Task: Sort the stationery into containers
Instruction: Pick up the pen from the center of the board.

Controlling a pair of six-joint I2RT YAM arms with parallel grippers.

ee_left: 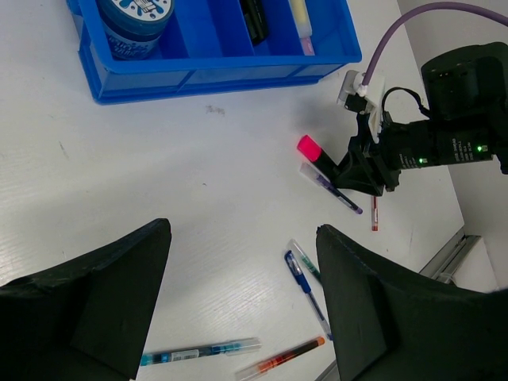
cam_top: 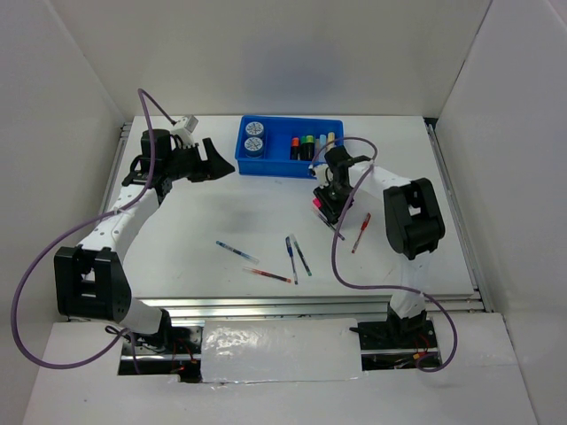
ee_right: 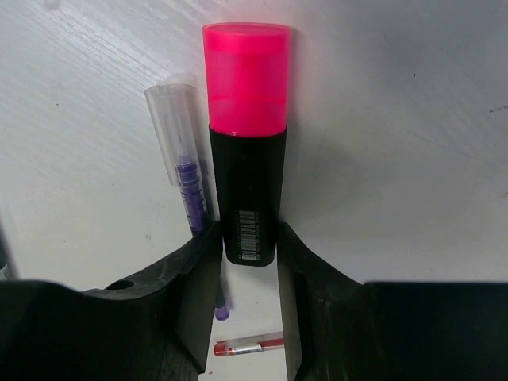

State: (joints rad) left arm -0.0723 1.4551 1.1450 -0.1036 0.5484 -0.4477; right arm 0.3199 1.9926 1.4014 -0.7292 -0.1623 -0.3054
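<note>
Pinching the pink highlighter [ee_right: 246, 143] by the butt end of its black barrel, my right gripper [ee_right: 248, 238] has one finger pressed on each side, and the pink cap points away from the wrist. The gripper sits low over the white table [ee_right: 397, 119], near the blue tray [cam_top: 266, 168] and in front of its right end. I cannot tell whether the highlighter rests on the surface or is just off it. A purple pen [ee_right: 186, 171] with a clear cap lies just beside it, on the left in the wrist camera and roughly parallel. A red pen [ee_right: 248, 346] shows in the gap behind the fingertips.

My left gripper [ee_left: 242, 230] is spread wide with nothing between the fingers, and it hovers above the table to the left of the tray.

From above I see two round blue jars with pale lids in the tray's left compartment and a row of markers [cam_top: 312, 144] in the right-hand ones. Four more pens [cam_top: 291, 257] lie loose on the near half of the table, between the two arms and well apart from the tray.
</note>
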